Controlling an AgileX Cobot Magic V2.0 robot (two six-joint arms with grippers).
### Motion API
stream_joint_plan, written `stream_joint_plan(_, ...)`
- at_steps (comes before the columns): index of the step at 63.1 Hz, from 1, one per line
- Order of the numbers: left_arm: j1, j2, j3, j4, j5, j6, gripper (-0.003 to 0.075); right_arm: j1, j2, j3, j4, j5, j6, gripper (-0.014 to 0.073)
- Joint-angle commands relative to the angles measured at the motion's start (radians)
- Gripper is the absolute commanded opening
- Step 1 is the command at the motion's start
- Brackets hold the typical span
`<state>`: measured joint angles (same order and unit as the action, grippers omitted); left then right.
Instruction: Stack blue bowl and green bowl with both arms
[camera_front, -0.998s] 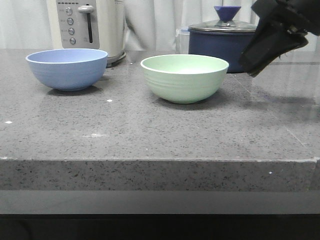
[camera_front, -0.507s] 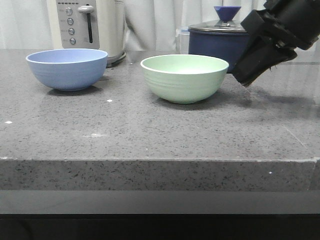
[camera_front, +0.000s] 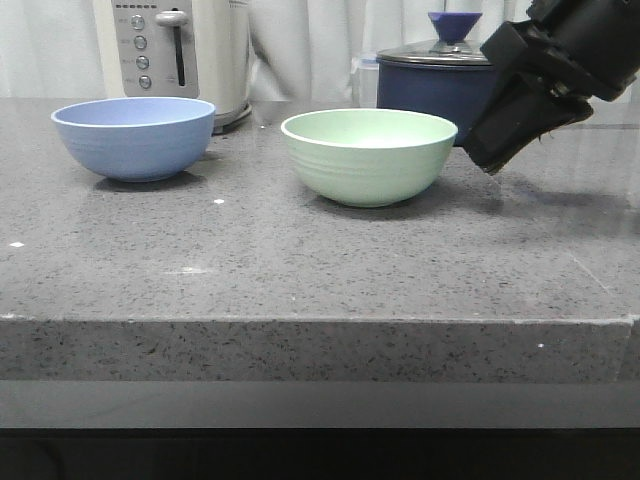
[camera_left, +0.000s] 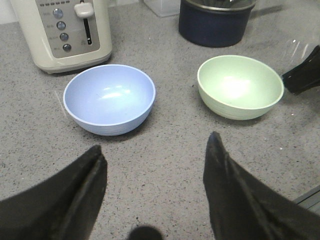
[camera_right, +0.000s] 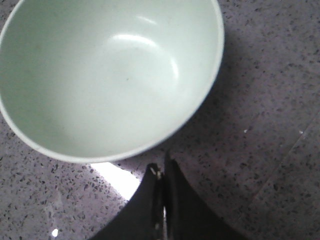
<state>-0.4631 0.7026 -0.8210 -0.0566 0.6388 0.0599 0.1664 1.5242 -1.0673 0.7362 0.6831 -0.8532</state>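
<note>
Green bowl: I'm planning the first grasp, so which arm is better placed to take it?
Right. The right gripper hangs beside the green bowl, fingers shut; the left gripper is open, back from both bowls.

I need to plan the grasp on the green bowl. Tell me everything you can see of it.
The green bowl is round, matte, pale mint, with faint horizontal ridges under a thin pale rim. It looks like plastic or ceramic. It stands upright and empty on the speckled grey countertop, touching nothing else. The blue bowl sits apart on its left. The right gripper, fingers closed together, hovers just outside its rim on the right, not touching.
</note>
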Motion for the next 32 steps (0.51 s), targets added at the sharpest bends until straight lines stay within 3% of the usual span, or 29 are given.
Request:
stream_joint_plan(1, 0.016, 0.054, -0.073, 0.016, -0.036, -0.012, 0.0418, -0.002, -0.033, -0.022, 0.039, -0.017, -0.012, -0.0064)
stream_joint_plan(22, 0.257, 0.389, -0.373, -0.009, 0.182, -0.029, 0.0418, -0.002, -0.033, -0.022, 0.039, -0.017, -0.012, -0.0064)
stream_joint_plan(32, 0.317, 0.561, -0.493, -0.036, 0.254, -0.029, 0.0418, -0.002, -0.033, -0.022, 0.039, -0.017, -0.012, -0.0064)
